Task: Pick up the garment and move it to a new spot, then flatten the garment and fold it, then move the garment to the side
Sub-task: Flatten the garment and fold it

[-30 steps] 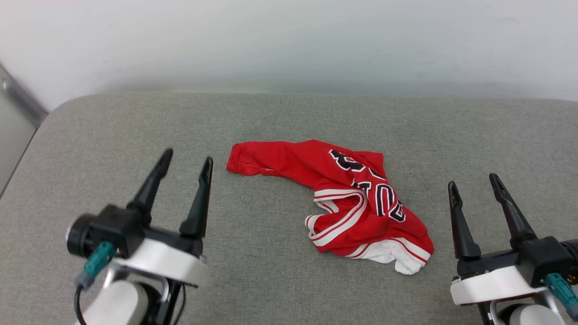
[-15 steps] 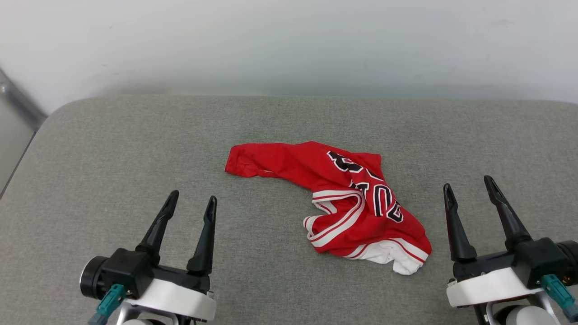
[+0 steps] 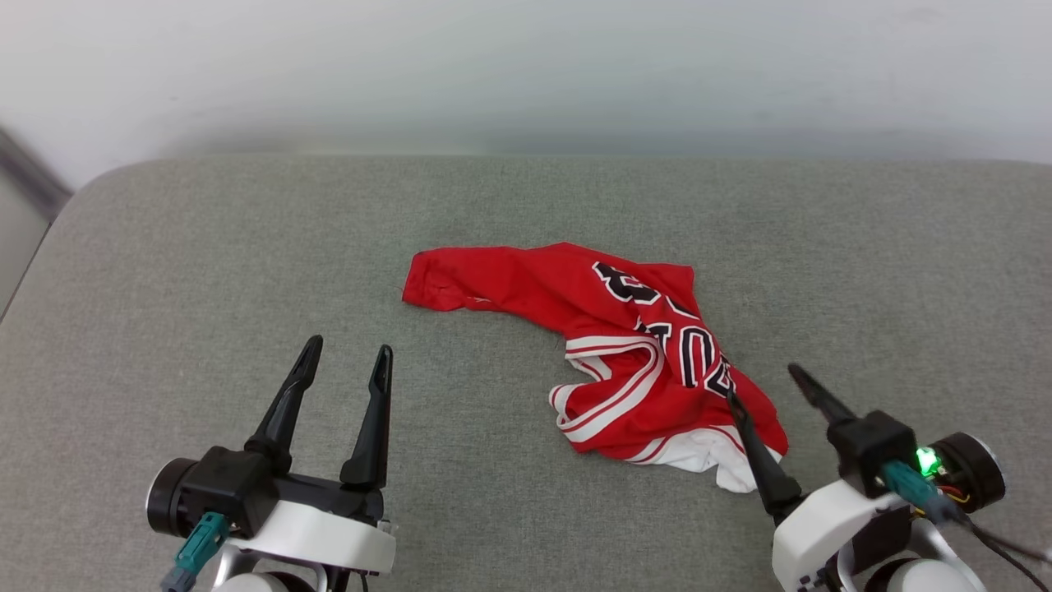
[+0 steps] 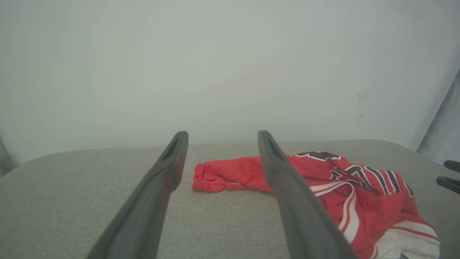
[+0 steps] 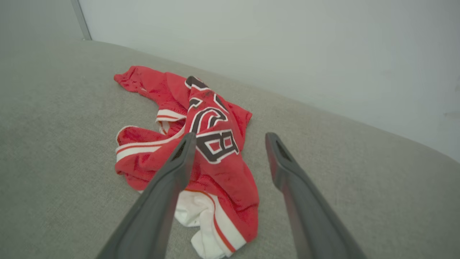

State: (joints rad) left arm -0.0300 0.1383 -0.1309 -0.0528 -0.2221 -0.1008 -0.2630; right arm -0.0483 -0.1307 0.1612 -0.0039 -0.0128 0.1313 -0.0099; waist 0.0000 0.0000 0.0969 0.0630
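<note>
Nearest us, the right gripper (image 3: 760, 383) has swung in and turned toward the garment (image 3: 641, 362), its fingers spread wide with nothing between them. One finger now crosses the garment's near right edge by the white sleeve; the other hangs over bare grey cushion (image 3: 205, 247) just right of it. Whether it touches cloth, I cannot tell. Well to the garment's left, the left gripper (image 3: 349, 347) has pulled back and sits parked, also spread and empty. The garment lies crumpled mid-cushion, unmoved, a red tail trailing to its far left. Beyond it is the pale wall (image 3: 526, 66). The pick-up looks to be starting, right arm leading.
</note>
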